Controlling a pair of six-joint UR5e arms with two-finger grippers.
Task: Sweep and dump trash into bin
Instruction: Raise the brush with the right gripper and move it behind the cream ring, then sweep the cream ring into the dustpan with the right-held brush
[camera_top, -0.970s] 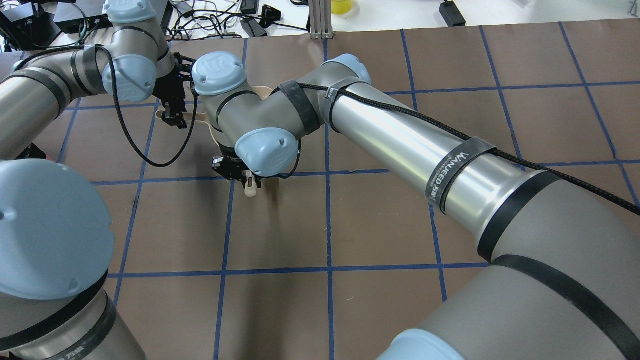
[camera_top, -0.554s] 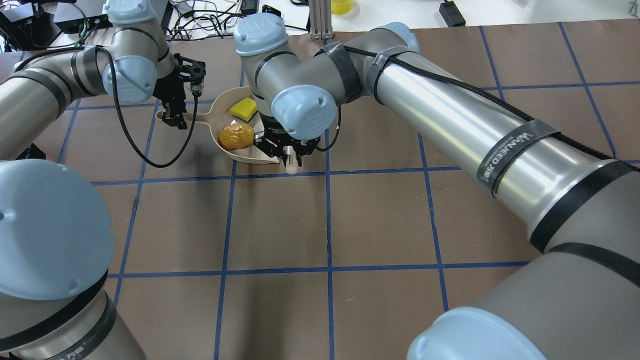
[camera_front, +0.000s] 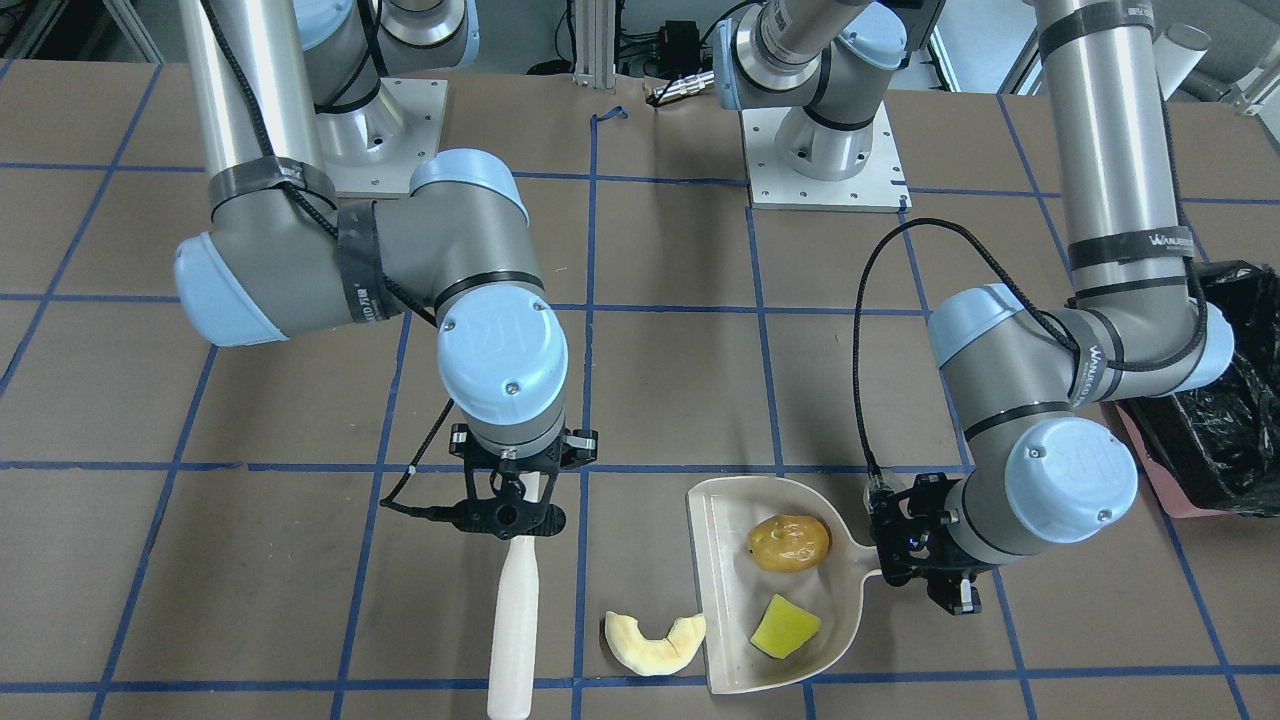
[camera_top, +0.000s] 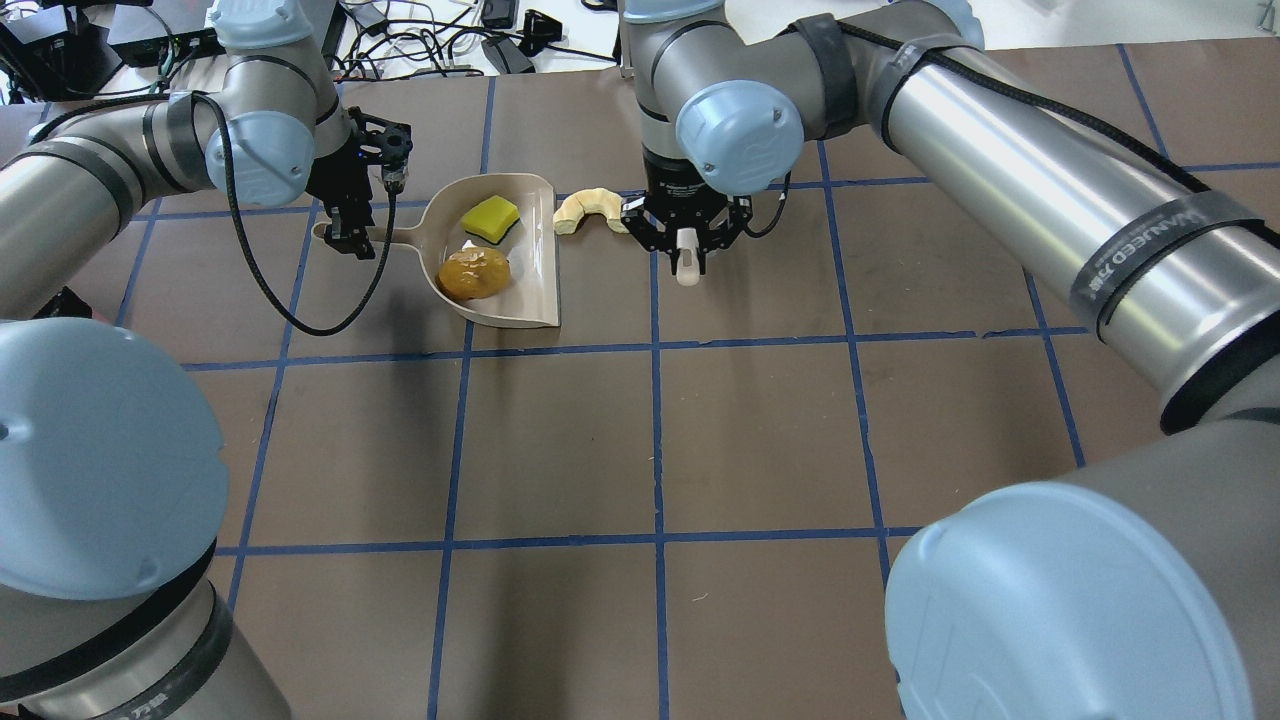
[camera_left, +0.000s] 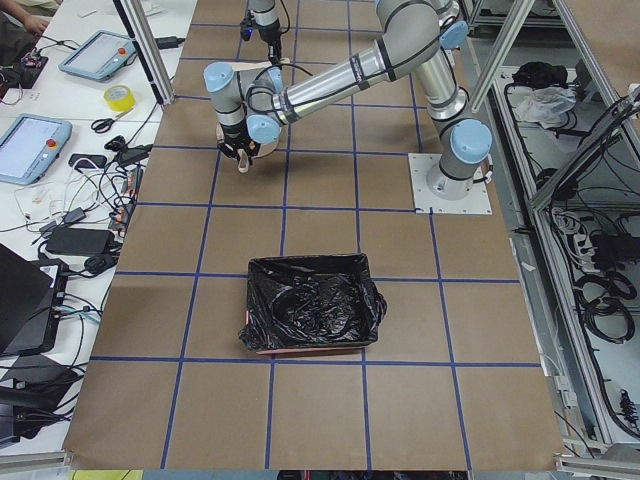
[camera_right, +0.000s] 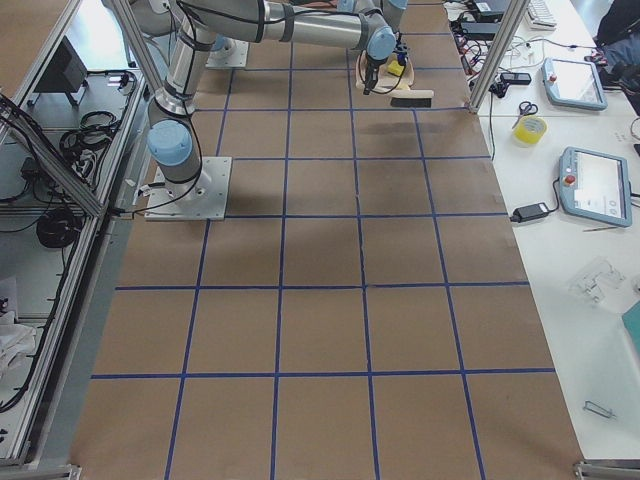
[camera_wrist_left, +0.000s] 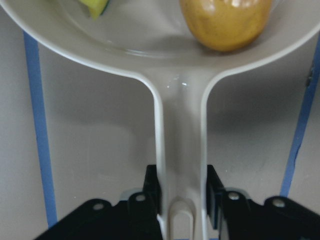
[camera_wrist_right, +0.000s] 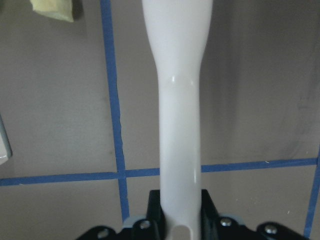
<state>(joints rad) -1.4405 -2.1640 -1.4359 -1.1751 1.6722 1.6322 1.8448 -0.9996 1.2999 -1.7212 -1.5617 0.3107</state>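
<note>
My left gripper is shut on the handle of the beige dustpan, which lies flat on the table. The orange-brown lump and the yellow wedge lie inside the pan. The pale cream curved slice lies on the table just outside the pan's open mouth. My right gripper is shut on the white brush handle and stands to the right of the slice. The black-lined bin stands on the robot's left side, apart from the pan, and also shows in the front-facing view.
The table is brown paper with a blue tape grid. Cables, tablets and tape rolls lie beyond the far table edge. An aluminium post stands at that edge behind my right arm.
My right arm has swung right, away from over the dustpan, with the brush in it. The pan, lump, wedge and slice have come into sight. The left arm has not moved.
</note>
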